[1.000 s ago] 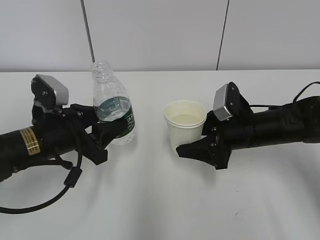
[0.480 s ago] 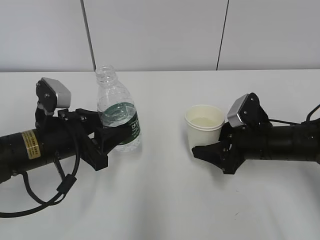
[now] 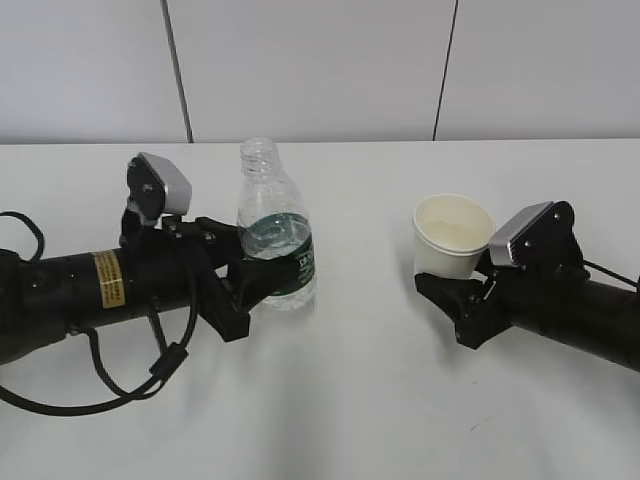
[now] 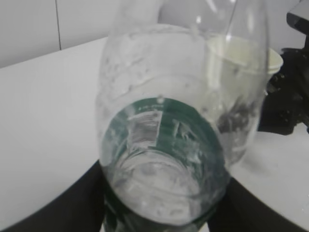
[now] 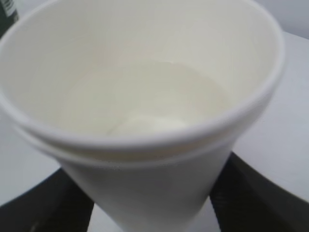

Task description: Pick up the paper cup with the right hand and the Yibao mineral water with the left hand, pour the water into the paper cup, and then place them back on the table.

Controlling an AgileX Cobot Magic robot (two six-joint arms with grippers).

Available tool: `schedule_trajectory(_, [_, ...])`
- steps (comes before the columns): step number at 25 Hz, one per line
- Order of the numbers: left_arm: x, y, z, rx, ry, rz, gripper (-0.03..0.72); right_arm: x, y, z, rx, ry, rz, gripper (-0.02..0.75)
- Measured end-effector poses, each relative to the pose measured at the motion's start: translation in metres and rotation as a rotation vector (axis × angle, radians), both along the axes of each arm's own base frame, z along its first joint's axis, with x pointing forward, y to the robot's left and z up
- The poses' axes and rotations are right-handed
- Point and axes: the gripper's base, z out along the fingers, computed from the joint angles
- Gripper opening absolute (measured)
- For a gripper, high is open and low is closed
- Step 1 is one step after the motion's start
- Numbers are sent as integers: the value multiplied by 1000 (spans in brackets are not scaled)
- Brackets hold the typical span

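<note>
The Yibao mineral water (image 3: 273, 232) is a clear capless bottle with a dark green label, standing upright left of centre. My left gripper (image 3: 262, 283) is shut on its lower body. In the left wrist view the bottle (image 4: 164, 140) fills the frame between the black fingers (image 4: 67, 205). The white paper cup (image 3: 453, 236) is upright at the right, held by my right gripper (image 3: 452, 290). In the right wrist view the cup (image 5: 145, 92) holds a little water, with fingers (image 5: 263, 198) on both sides. I cannot tell whether the bottle or the cup touches the table (image 3: 340, 400).
The white table runs back to a pale panelled wall (image 3: 320, 70). Black cables (image 3: 120, 385) loop from the left arm at the front left. The right arm (image 3: 590, 320) lies low along the table at the right edge.
Both arms have moved to the right, carrying the bottle and the cup with them. The cup now tilts slightly and sits further right; both grips are unchanged.
</note>
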Motion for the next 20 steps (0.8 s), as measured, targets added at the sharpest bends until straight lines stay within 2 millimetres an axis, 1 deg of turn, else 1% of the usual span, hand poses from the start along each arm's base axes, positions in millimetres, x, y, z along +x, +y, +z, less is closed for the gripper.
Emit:
schedule_trajectory(3, [-1,-14,-8,6,11,-45,372,0,-3,1,19,-26,-54,524])
schedule_trajectory(5, [-2,-22,-11,7,16,-65,365,0,-4,-3,30,-30,-69,524])
schedule_trajectory(10, [-7,-35,-16,8,27,-97,362,-3,-5,-27,11,35,-71,524])
schedule_trajectory(14, [-9,-37,-21,25,43,-103,362,-5,-3,-30,4,40,-40,524])
schedule_trajectory(20, [-7,-35,-27,70,54,-79,362,-14,8,-31,-14,38,126,524])
